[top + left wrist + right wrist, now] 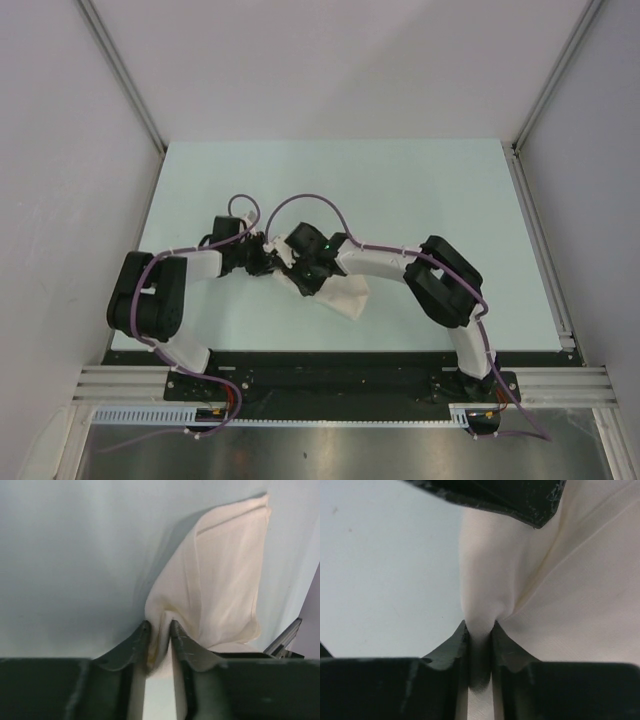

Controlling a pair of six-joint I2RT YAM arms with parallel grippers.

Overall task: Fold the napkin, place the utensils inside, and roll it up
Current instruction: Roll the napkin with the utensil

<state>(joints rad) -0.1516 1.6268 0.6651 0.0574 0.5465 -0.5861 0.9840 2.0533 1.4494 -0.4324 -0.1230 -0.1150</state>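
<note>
- The napkin (342, 297) lies bunched on the counter (420, 190), near the front edge, between the two arms.
- The left end effector (159, 630) pinches a fold of the napkin.
- The right end effector (480, 630) pinches another fold of it, jaws almost together.

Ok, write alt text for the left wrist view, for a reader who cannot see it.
Two dark fingers of the left gripper pinch a bunched fold of the white napkin between their tips. The rest of the cloth fans away toward the upper right over the pale table, casting a soft shadow on it.
</note>
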